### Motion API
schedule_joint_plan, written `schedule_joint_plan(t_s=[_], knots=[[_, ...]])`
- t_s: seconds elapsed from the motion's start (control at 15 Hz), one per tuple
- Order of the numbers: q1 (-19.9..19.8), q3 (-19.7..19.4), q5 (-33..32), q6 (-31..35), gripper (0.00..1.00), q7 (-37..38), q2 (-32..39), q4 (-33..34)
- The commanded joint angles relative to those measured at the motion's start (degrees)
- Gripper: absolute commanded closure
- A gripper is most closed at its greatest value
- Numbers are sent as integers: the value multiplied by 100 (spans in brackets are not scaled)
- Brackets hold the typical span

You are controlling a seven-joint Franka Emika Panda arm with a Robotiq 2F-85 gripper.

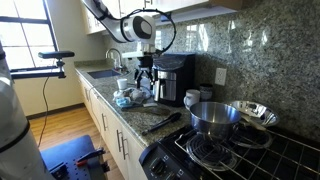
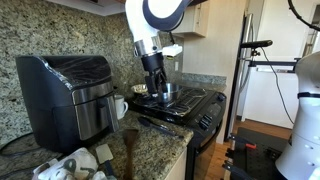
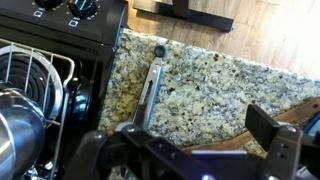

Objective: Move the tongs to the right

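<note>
On the granite counter point(image 3: 230, 80), the tongs point(image 3: 150, 85) are lying flat just beside the stove's point(image 3: 60, 30) edge, open stone stretching away on their other side. The gripper point(image 3: 185, 150) is hovering over one end, jaws spread, grasping nothing.

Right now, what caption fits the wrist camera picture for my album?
Open gripper hovers above dark tongs lying on the granite counter beside the stove.

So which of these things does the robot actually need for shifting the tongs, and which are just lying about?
Part of the job:
- the tongs, lying on the granite counter beside the stove
- the pincer, open above them

Just lying about:
- the black air fryer
- the steel pot
- the metal bowl
- the white mug
</note>
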Motion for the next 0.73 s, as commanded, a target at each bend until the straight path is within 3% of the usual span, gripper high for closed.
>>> schedule_joint_plan(t_s=[0.0, 0.67], knots=[[-21, 73, -93, 42, 0, 106, -213, -117], [-48, 61, -1, 8, 0, 3, -49, -24]])
